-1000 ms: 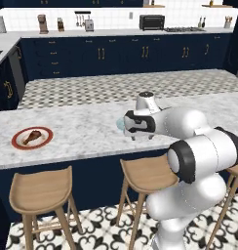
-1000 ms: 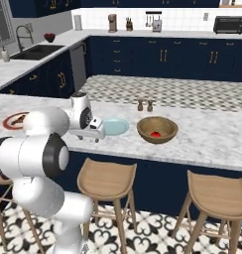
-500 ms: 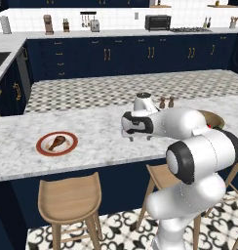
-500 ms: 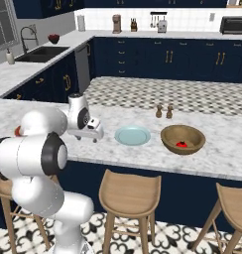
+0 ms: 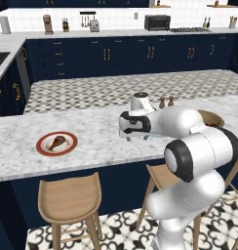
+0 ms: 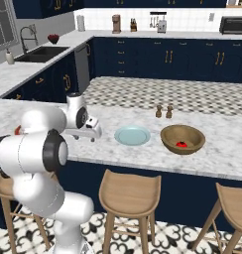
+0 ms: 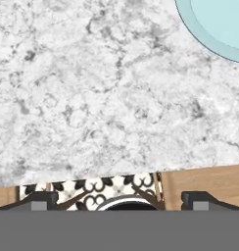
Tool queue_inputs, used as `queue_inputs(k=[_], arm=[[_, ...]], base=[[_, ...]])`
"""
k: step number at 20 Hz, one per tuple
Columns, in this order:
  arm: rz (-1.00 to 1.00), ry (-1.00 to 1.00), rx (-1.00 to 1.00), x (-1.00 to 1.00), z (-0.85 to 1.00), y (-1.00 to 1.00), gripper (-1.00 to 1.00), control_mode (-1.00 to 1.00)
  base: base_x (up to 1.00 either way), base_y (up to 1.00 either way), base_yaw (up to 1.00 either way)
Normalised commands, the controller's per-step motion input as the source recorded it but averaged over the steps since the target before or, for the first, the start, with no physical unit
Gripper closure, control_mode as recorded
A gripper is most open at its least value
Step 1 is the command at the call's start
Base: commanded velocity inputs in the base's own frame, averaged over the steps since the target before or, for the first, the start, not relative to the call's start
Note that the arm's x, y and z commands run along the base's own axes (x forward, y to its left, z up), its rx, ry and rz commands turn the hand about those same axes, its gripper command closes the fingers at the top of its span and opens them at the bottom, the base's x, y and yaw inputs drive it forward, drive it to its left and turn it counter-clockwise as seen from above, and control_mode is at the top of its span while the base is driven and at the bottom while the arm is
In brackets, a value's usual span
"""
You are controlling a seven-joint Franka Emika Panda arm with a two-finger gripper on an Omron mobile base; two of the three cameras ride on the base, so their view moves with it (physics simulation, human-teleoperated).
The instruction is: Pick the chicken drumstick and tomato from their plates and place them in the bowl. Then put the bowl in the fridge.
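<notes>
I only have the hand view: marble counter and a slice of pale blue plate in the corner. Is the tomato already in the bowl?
Observer: Yes, the tomato lies inside the wooden bowl, right of the pale blue plate.
Operator: And the drumstick?
Observer: On its red-rimmed plate, the chicken drumstick lies far down the counter on the arm's left.
Operator: Is the gripper carrying anything?
Observer: No, the gripper is open and empty, above bare marble between the two plates.
</notes>
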Motion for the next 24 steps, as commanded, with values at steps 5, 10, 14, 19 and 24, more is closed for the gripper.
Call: queue_inputs(k=[5,10,14,19,24], arm=[[0.05,-0.03,0.00,0.64,0.00,1.00,-1.00,-1.00],[0.00,0.00,0.00,0.85,0.00,1.00,-1.00,-1.00],[-0.08,-0.19,0.00,0.07,-0.13,1.00,-1.00,-1.00],[-0.18,-0.06,0.02,0.16,0.00,1.00,-1.00,-1.00],[-0.28,0.00,0.14,0.03,-0.04,0.92,-1.00,-1.00]], base=[[0.00,0.00,0.00],[0.00,0.00,0.00],[0.00,0.00,0.00],[0.00,0.00,0.00],[0.00,0.00,0.00]])
